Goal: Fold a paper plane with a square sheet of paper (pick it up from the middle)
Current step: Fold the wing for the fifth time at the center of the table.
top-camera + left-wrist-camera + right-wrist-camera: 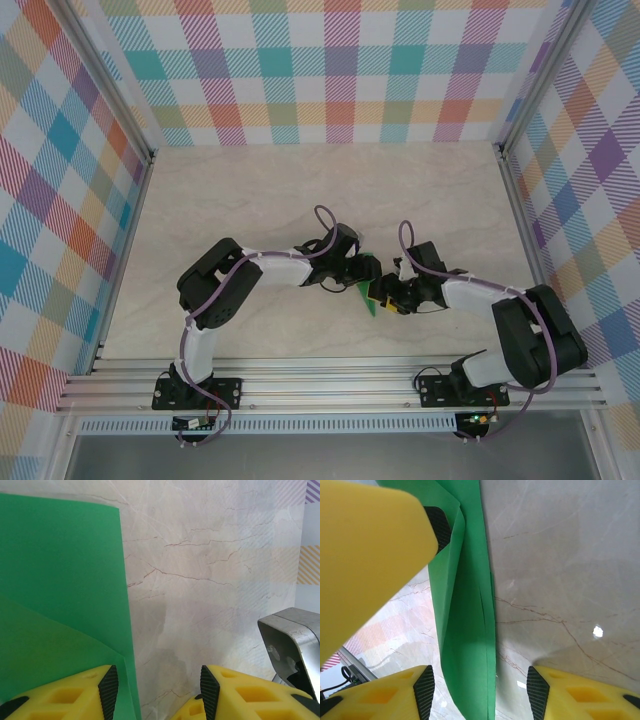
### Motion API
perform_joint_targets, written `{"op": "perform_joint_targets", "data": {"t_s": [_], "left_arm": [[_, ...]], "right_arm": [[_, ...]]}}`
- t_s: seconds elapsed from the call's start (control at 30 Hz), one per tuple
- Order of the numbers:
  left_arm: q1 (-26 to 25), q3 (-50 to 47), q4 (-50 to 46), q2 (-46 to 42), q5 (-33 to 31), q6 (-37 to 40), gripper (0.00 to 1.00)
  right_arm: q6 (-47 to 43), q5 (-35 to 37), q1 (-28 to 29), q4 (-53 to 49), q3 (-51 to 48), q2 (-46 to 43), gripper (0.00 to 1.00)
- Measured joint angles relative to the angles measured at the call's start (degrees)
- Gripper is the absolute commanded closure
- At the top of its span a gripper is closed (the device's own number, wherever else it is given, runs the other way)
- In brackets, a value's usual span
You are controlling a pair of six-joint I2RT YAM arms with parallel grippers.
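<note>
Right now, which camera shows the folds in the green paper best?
Right wrist: the green paper runs up the frame, overlapping layers and creases clear. Left wrist shows a flat area with one diagonal flap; top external, a small, mostly hidden green sliver.

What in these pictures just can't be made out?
1. Top view: the paper is too small to show its folds.
2. Left wrist view: the left and bottom edges cut the paper off; the left claw overlaps it.
3. Right wrist view: a blurred yellow block hides its top left.
</note>
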Motion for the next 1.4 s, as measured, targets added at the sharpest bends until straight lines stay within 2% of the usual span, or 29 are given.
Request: {"op": "perform_joint_targets", "data": {"t_s": [0.13,0.5,0.67,0.77,0.9,1.0,1.2,1.4], "left_arm": [[0.0,0.0,0.1,0.0,0.0,-0.3,0.5],[0.0,0.0,0.3,0.0,-0.2,-1.0,0.5],[0.1,0.0,0.5,0.0,-0.4,-1.6,0.5],[0.1,0.0,0.5,0.0,-0.8,-1.7,0.5],[0.1,0.0,0.6,0.0,-1.4,-1.9,0.5],[0.1,0.0,0.6,0.0,-1.7,-1.9,0.5],[0.4,0.0,0.8,0.0,-2.4,-2.3,0.5],[0.4,0.0,1.6,0.0,-2.0,-3.0,0.49]], "right_arm": [[-0.9,0.5,0.1,-1.8,1.3,1.0,0.54],[-1.2,1.9,1.3,-3.7,3.1,2.1,0.54],[-1.3,2.4,2.4,-3.2,3.1,-0.6,0.53],[-1.2,2.1,2.7,-2.7,3.1,-2.1,0.47],[-1.0,2.2,2.8,-2.3,3.1,-1.7,0.46],[-1.0,2.2,2.8,-1.5,3.1,-0.4,0.54],[-0.6,1.6,3.0,1.1,3.1,2.0,0.54],[-0.6,3.4,3.0,2.1,3.1,3.5,0.6]]}}
